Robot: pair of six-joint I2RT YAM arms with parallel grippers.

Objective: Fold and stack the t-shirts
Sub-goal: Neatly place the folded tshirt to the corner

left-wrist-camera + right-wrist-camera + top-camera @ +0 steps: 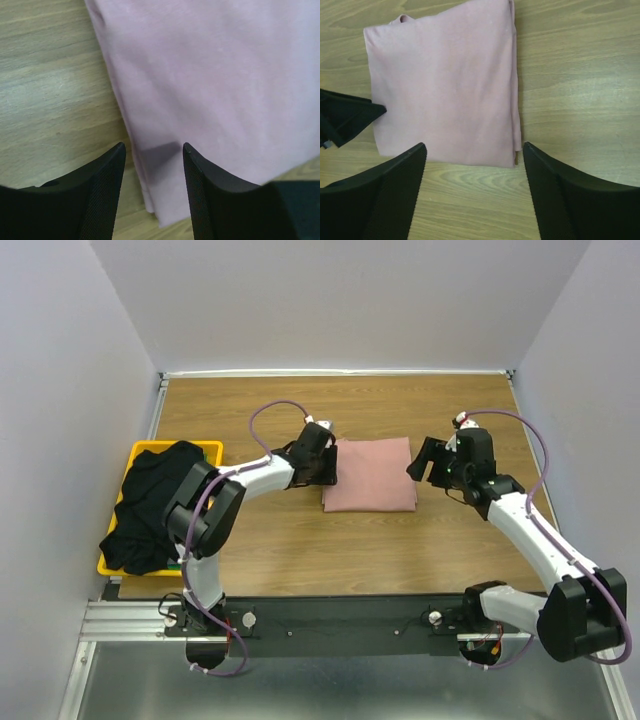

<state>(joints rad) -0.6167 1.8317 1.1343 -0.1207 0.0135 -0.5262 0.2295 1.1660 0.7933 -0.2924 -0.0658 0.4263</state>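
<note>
A dusty-pink t-shirt [369, 474] lies folded into a flat rectangle mid-table. My left gripper [326, 469] hovers at its left edge, open, with the pink t-shirt's [215, 85] edge below the gap and nothing pinched. My right gripper [424, 462] stands just off its right edge, open wide over bare wood; the pink t-shirt [445, 85] lies ahead of the fingers. A black t-shirt [150, 505] is heaped in and over the yellow basket [208, 449] at the left.
The basket sits at the table's left edge, the black cloth spilling over its near side. White walls close in the table on the left, back and right. The left gripper's fingertip [350, 117] shows in the right wrist view.
</note>
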